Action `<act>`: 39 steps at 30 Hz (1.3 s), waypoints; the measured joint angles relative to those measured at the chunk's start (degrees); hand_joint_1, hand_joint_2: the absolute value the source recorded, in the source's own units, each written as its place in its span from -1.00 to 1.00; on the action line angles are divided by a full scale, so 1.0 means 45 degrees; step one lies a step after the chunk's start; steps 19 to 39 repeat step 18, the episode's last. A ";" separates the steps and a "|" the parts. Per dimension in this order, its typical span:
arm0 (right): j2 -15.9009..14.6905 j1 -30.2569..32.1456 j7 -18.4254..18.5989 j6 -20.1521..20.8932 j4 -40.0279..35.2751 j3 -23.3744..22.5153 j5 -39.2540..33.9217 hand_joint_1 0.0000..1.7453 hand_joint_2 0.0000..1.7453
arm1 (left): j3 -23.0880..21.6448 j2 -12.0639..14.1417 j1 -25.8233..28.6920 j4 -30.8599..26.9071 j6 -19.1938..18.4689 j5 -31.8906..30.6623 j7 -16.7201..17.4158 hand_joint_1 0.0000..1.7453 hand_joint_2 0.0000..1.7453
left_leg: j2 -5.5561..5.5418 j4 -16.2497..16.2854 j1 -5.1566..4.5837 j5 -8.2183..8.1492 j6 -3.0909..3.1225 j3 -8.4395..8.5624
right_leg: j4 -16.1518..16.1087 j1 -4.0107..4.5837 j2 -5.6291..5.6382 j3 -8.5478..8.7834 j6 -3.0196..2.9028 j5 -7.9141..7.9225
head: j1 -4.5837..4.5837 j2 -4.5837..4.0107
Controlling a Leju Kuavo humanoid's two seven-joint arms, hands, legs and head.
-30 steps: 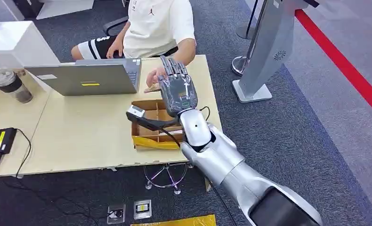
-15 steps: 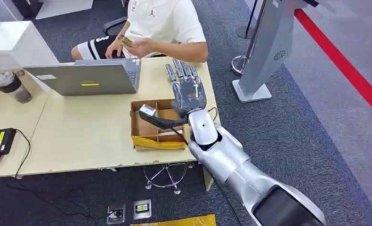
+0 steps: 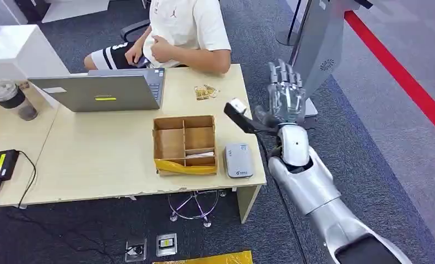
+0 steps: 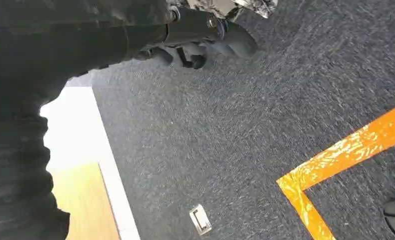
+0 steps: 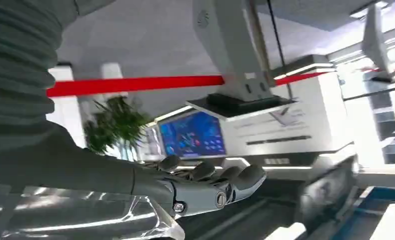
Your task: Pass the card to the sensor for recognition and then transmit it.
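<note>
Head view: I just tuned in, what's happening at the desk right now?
The right hand is raised off the desk's right edge, fingers straight and spread, holding nothing. The grey sensor lies on the desk beside the cardboard divider box. Small gold cards lie near the far edge, in front of the seated person, who has one hand at their chest. The left hand hangs over the carpet, fingers nearly straight.
</note>
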 joint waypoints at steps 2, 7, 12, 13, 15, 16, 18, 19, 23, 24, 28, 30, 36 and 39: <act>-0.0624 0.0636 -0.0058 -0.0229 -0.1107 -0.0727 -0.0595 -1.00 1.00 | 0.0000 0.0063 0.0016 0.0005 -0.0005 0.0097 0.0058 -1.00 1.00 | -0.0008 0.0000 0.0000 -0.0007 0.0009 -0.0002 | -0.0002 -0.0002 -0.0006 0.0003 0.0000 0.0000 | 0.0000 0.0000; -0.1531 0.1855 0.0097 -0.0956 -0.2192 -0.1861 -0.2147 -1.00 1.00 | 0.0000 0.0160 0.0027 0.0000 0.0078 0.0393 0.0301 -1.00 1.00 | 0.0033 -0.0001 0.0004 -0.0015 0.0005 0.0007 | -0.0004 0.0000 0.0035 -0.0005 0.0000 0.0000 | -0.0005 0.0000; -0.2274 0.2884 -0.0034 -0.2360 -0.2005 -0.2886 -0.4160 -1.00 1.00 | 0.0005 0.0160 0.0032 0.0000 0.0243 0.0646 0.0534 -1.00 1.00 | 0.0011 -0.0004 0.0010 -0.0014 0.0006 -0.0002 | -0.0005 0.0007 0.0003 0.0005 -0.0002 -0.0005 | -0.0005 0.0000; -0.2372 0.3048 -0.0166 -0.2635 -0.1749 -0.3009 -0.4633 -1.00 1.00 | 0.0015 0.0160 0.0032 0.0000 0.0258 0.0656 0.0564 -1.00 1.00 | 0.0006 -0.0005 0.0008 -0.0014 0.0007 -0.0004 | -0.0005 0.0007 -0.0002 0.0008 -0.0002 -0.0006 | 0.0000 0.0000; -0.2586 0.3367 -0.0491 -0.2939 -0.0548 -0.3354 -0.5944 -1.00 1.00 | 0.0044 0.0165 0.0033 0.0000 0.0292 0.0656 0.0593 -1.00 1.00 | 0.0012 -0.0005 0.0007 -0.0018 0.0010 -0.0008 | -0.0007 0.0006 0.0005 -0.0003 -0.0002 -0.0005 | -0.0005 0.0000; -0.2615 0.3472 -0.0657 -0.2939 0.0074 -0.3446 -0.6361 -1.00 1.00 | 0.0049 0.0175 0.0031 0.0000 0.0296 0.0655 0.0592 -1.00 1.00 | 0.0017 -0.0006 0.0007 -0.0019 0.0012 -0.0006 | -0.0009 0.0006 0.0010 0.0001 -0.0002 -0.0005 | 0.0000 0.0000; -0.2595 0.3913 -0.1123 -0.2793 0.1861 -0.3601 -0.7648 -1.00 1.00 | 0.0049 0.0194 0.0000 0.0000 0.0296 0.0646 0.0592 -1.00 1.00 | 0.0009 -0.0006 0.0007 -0.0024 0.0018 -0.0010 | -0.0013 0.0007 -0.0004 0.0002 -0.0002 -0.0006 | -0.0005 0.0000; -0.2595 0.3913 -0.1123 -0.2793 0.1861 -0.3601 -0.7648 -1.00 1.00 | 0.0049 0.0194 0.0000 0.0000 0.0296 0.0646 0.0592 -1.00 1.00 | 0.0009 -0.0006 0.0007 -0.0024 0.0018 -0.0010 | -0.0013 0.0007 -0.0004 0.0002 -0.0002 -0.0006 | -0.0005 0.0000; -0.2595 0.3913 -0.1123 -0.2793 0.1861 -0.3601 -0.7648 -1.00 1.00 | 0.0049 0.0194 0.0000 0.0000 0.0296 0.0646 0.0592 -1.00 1.00 | 0.0009 -0.0006 0.0007 -0.0024 0.0018 -0.0010 | -0.0013 0.0007 -0.0004 0.0002 -0.0002 -0.0006 | -0.0005 0.0000; -0.2595 0.3913 -0.1123 -0.2793 0.1861 -0.3601 -0.7648 -1.00 1.00 | 0.0049 0.0194 0.0000 0.0000 0.0296 0.0646 0.0592 -1.00 1.00 | 0.0009 -0.0006 0.0007 -0.0024 0.0018 -0.0010 | -0.0013 0.0007 -0.0004 0.0002 -0.0002 -0.0006 | -0.0005 0.0000; -0.2595 0.3913 -0.1123 -0.2793 0.1861 -0.3601 -0.7648 -1.00 1.00 | 0.0049 0.0194 0.0000 0.0000 0.0296 0.0646 0.0592 -1.00 1.00 | 0.0009 -0.0006 0.0007 -0.0024 0.0018 -0.0010 | -0.0013 0.0007 -0.0004 0.0002 -0.0002 -0.0006 | -0.0005 0.0000; -0.2595 0.3913 -0.1123 -0.2793 0.1861 -0.3601 -0.7648 -1.00 1.00 | 0.0049 0.0194 0.0000 0.0000 0.0296 0.0646 0.0592 -1.00 1.00 | 0.0009 -0.0006 0.0007 -0.0024 0.0018 -0.0010 | -0.0013 0.0007 -0.0004 0.0002 -0.0002 -0.0006 | -0.0005 0.0000; -0.2595 0.3913 -0.1123 -0.2793 0.1861 -0.3601 -0.7648 -1.00 1.00 | 0.0049 0.0194 0.0000 0.0000 0.0296 0.0646 0.0592 -1.00 1.00 | 0.0009 -0.0006 0.0007 -0.0024 0.0018 -0.0010 | -0.0013 0.0007 -0.0004 0.0002 -0.0002 -0.0006 | -0.0005 0.0000; -0.2595 0.3913 -0.1123 -0.2793 0.1861 -0.3601 -0.7648 -1.00 1.00 | 0.0049 0.0194 0.0000 0.0000 0.0296 0.0646 0.0592 -1.00 1.00 | 0.0009 -0.0006 0.0007 -0.0024 0.0018 -0.0010 | -0.0013 0.0007 -0.0004 0.0002 -0.0002 -0.0006 | -0.0005 0.0000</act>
